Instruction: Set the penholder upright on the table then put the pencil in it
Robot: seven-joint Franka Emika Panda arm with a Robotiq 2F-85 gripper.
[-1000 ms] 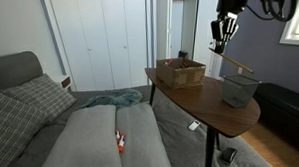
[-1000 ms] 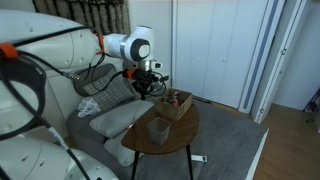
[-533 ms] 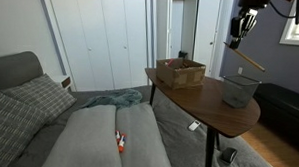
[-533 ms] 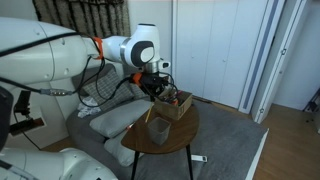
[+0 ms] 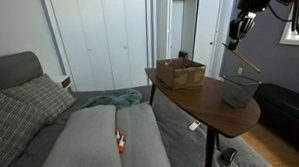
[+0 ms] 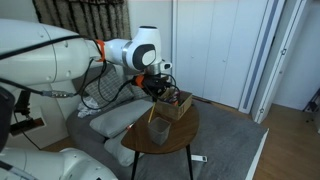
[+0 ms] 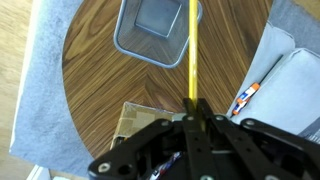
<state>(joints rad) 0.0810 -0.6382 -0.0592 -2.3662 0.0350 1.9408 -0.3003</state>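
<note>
The dark grey mesh penholder [image 5: 239, 90] stands upright on the oval brown table [image 5: 204, 103]. It also shows in the other exterior view [image 6: 159, 129] and from above in the wrist view [image 7: 153, 32]. My gripper [image 5: 234, 41] hangs above the table, shut on the yellowish pencil [image 5: 244, 61], which slants down towards the penholder. In the wrist view the pencil [image 7: 192, 50] runs from my gripper [image 7: 194, 108] across the cup's rim. My gripper also shows in an exterior view [image 6: 158, 88].
A brown cardboard box [image 5: 180, 72] sits on the table's far side and also shows in the other exterior view [image 6: 176, 103]. A grey couch [image 5: 78, 131] with cushions stands beside the table; a small orange and white object [image 5: 119, 144] lies on it.
My gripper moved with the pencil from near the box over towards the penholder a second ago. Since half a second ago it has barely shifted.
</note>
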